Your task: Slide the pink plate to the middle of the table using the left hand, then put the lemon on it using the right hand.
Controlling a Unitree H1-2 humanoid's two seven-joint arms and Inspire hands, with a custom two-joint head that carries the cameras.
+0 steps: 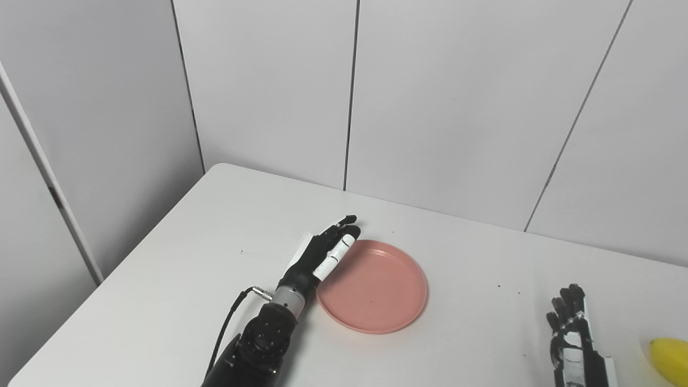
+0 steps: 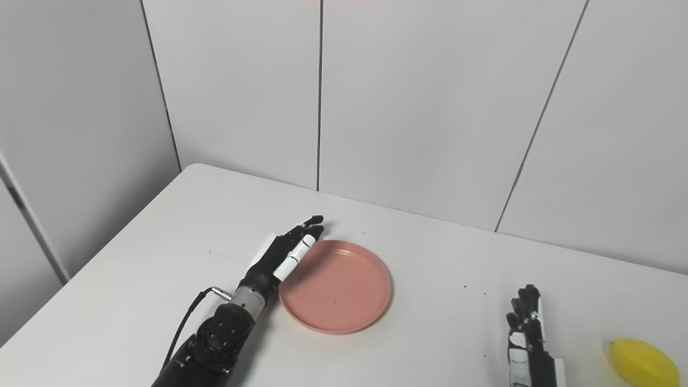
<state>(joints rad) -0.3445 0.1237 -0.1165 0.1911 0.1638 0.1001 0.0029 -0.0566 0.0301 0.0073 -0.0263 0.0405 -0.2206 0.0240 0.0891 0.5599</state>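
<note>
A white worktop (image 1: 161, 279) fills the lower part of both views, its far edge set against pale wall panels (image 1: 462, 107) split by dark vertical seams.

The plate (image 1: 376, 290), pink and round with a low raised rim, lies flat on the worktop, near the picture's centre from side to side and roughly midway between the near and far edges. It holds nothing.

The left hand (image 1: 322, 252) lies stretched out along the plate's left rim, fingers (image 1: 339, 250) straight and close together, pointing toward the wall. Its inner side lies against the rim; it grips nothing. A thin black cable (image 1: 228, 322) loops from the wrist down along the forearm.

The right hand (image 2: 527, 333) rests low at the bottom right, well apart from the plate, fingers extended upward and side by side, holding nothing.

The lemon (image 2: 642, 363), bright yellow, sits on the worktop at the bottom right corner, just to the right of the right hand and apart from it. The left eye view cuts it off at the edge.
</note>
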